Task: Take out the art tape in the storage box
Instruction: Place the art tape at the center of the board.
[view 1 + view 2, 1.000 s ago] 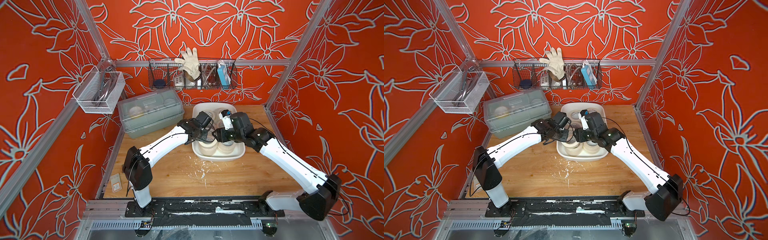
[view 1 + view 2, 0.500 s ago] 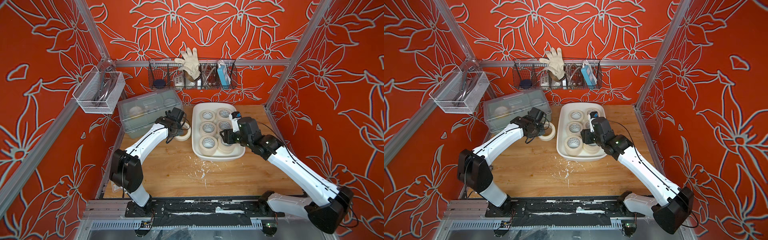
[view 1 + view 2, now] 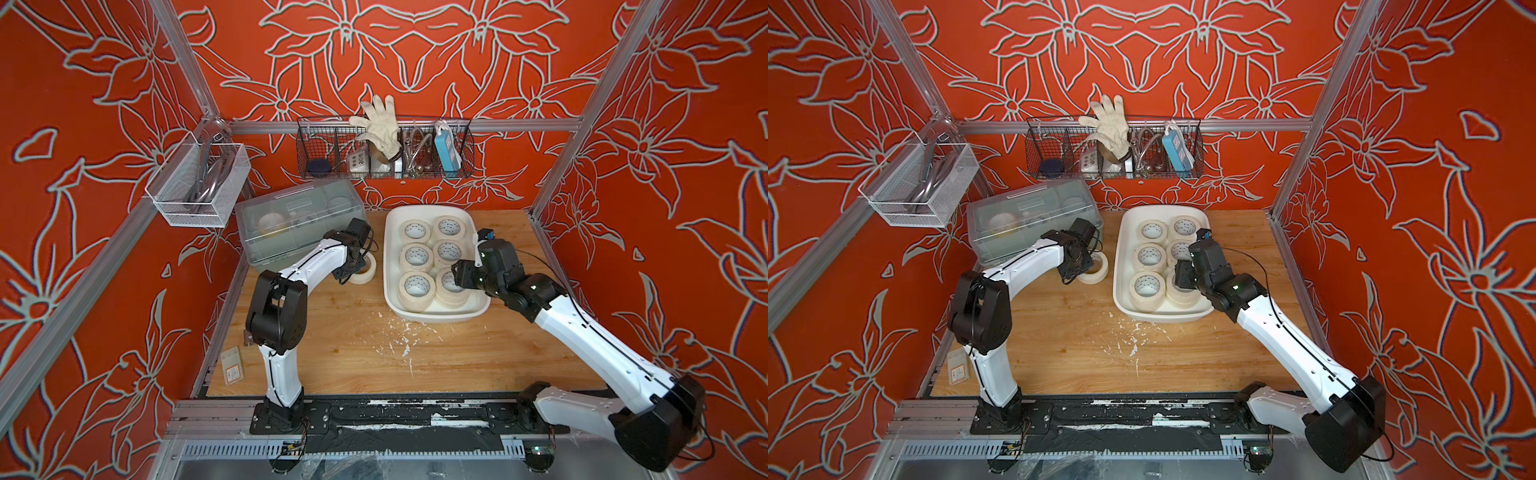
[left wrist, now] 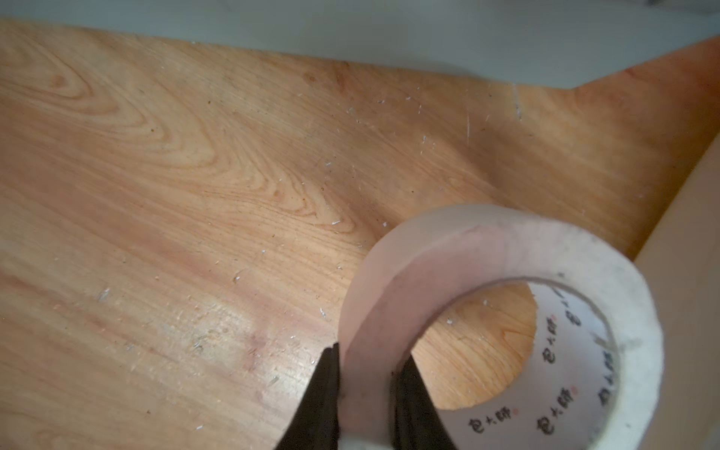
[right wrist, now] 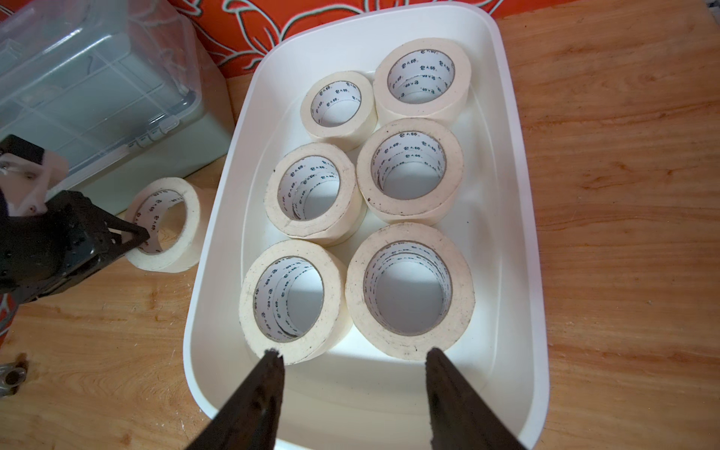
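A lidded grey-green box (image 3: 297, 224) stood at the counter's (image 3: 415, 365) back left. A black wire basket (image 3: 384, 174) on the rear wall held a pale glove (image 3: 380, 124) and a blue power strip (image 3: 446, 151); white flecks (image 3: 405, 345) dotted the counter.

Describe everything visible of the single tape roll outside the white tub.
The tape roll is a cream ring of paper-like masking tape with a white inner core bearing small dark print. Its edges are slightly smudged. It is held above the wooden table, hole upward, close beside the storage box and near the grey-green box. The left claw pinches its wall, one finger inside and one outside.
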